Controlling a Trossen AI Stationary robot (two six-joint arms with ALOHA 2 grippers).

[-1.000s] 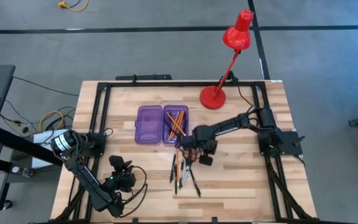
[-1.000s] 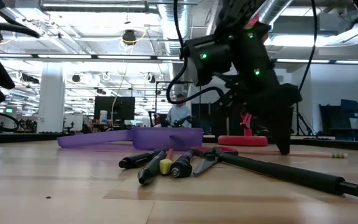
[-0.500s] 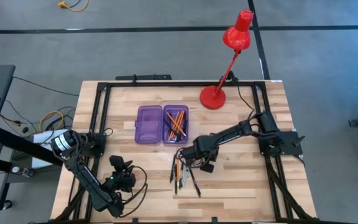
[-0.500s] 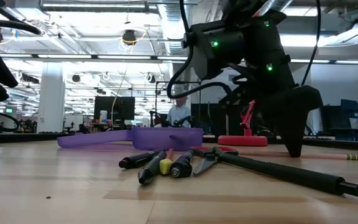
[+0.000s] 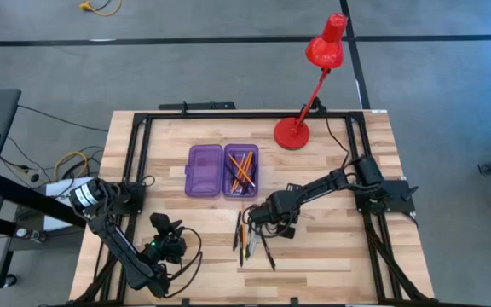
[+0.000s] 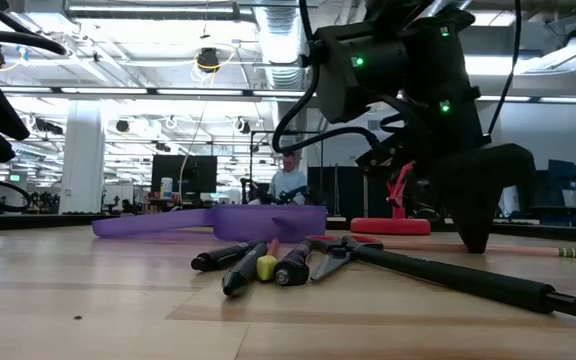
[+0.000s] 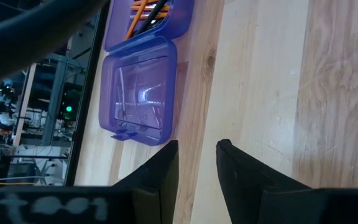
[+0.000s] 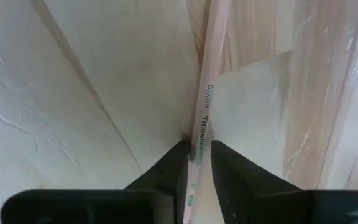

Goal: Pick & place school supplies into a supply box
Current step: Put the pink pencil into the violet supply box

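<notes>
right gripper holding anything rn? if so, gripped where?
The right gripper has its two dark fingers straddling a thin orange wooden pencil lying on the table, partway along its printed shaft. Whether they actually clamp it cannot be told. The left gripper holds nothing.

Right gripper is down on the table at the top of the pen/pencil pile, fingers straddling one pencil, so that pile is blocked from the right. Purple supply box lies open flat, open from above; red lamp leans over the far right corner. Left gripper is parked at the near left, with bare wood between it and the box.
</notes>
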